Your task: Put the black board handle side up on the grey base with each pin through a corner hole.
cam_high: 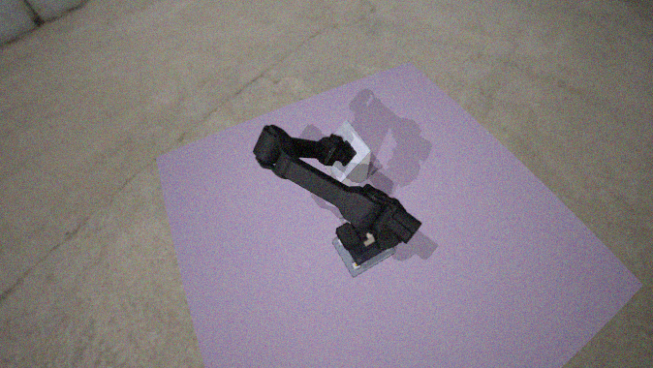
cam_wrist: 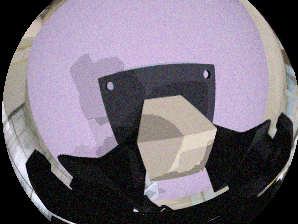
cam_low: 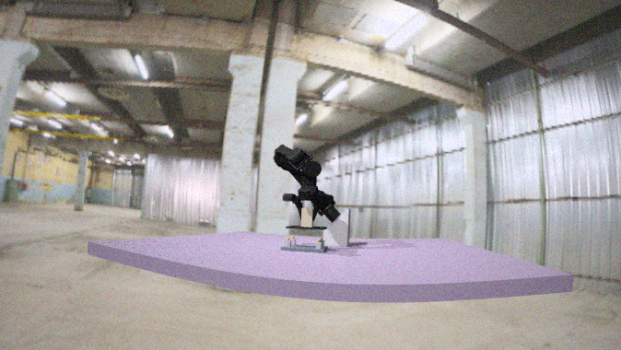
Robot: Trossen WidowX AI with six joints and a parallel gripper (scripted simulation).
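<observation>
Item, far left: a yellow-and-blue wall (cam_low: 46,177), seen beyond the floor (cam_low: 138,285) (cam_high: 87,160).

Item: a pale pillar (cam_low: 240,138), upright behind the counter.

Item: one lilac counter (cam_high: 262,291) (cam_low: 392,272) (cam_wrist: 165,30), broad and flat-topped, carrying the work.

Item: one grey base (cam_high: 354,272) (cam_low: 304,250), flat on the counter, partly covered from overhead by board and gripper. Short posts, with gold pins (cam_high: 356,265) (cam_low: 320,240) on top, show at its corners.

Item: one black board (cam_high: 362,258) (cam_low: 295,227) (cam_wrist: 160,77), held nearly level above the base, apart from the pins in the exterior view. Handle side up; two corner holes (cam_wrist: 110,86) show in the wrist view, with lilac seen through them. Alignment of all four holes over the pins: cannot be told.

Item: one square beige handle (cam_high: 369,239) (cam_low: 307,215) (cam_wrist: 175,120), upright on the board.

Item: black fingers (cam_high: 368,238) (cam_low: 307,211), gripping the handle from opposite sides.

Item: one black jointed arm (cam_high: 315,181) (cam_low: 306,177), bent above the counter, its lower end at a white angular block (cam_high: 359,145) (cam_low: 338,231).

Item, far right: a corrugated metal wall (cam_low: 576,161).
</observation>
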